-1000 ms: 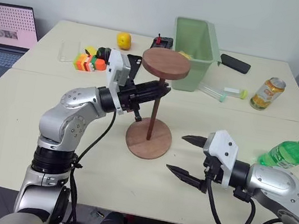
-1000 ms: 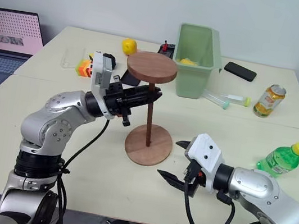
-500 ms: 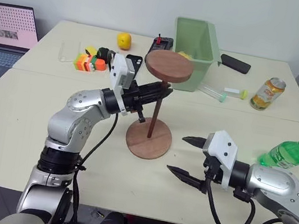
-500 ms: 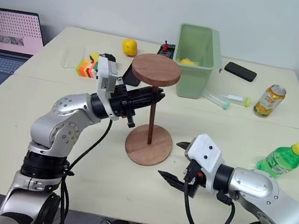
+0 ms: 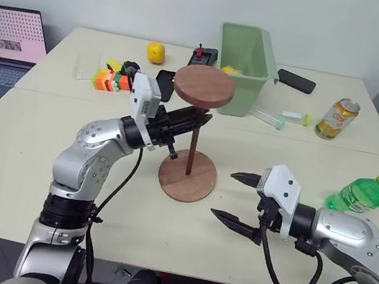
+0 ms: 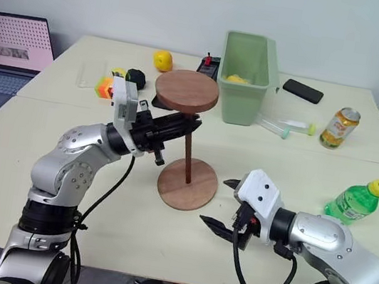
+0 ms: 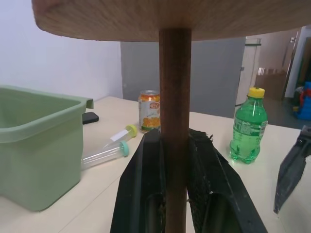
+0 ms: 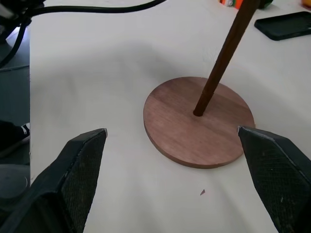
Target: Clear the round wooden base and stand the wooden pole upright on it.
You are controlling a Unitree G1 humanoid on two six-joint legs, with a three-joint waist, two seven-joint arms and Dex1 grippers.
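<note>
- The wooden pole (image 5: pixel 193 146), disc end up, stands in the round wooden base (image 5: pixel 187 176) mid-tabletop, as a second ago.
- Left fingers (image 5: pixel 204 120) clench the pole.
- Right fingers (image 5: pixel 236 199) gape over bare tabletop (image 5: pixel 22 151) near the base.

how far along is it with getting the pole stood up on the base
Nearly done. The round wooden base lies bare on the table, so clearing looks finished, and the wooden pole already stands at its centre hole, disc end up. In hand: the left gripper is shut on the pole's shaft. The right gripper waits open beside the base. Left: let go and see whether the pole stays upright.
</note>
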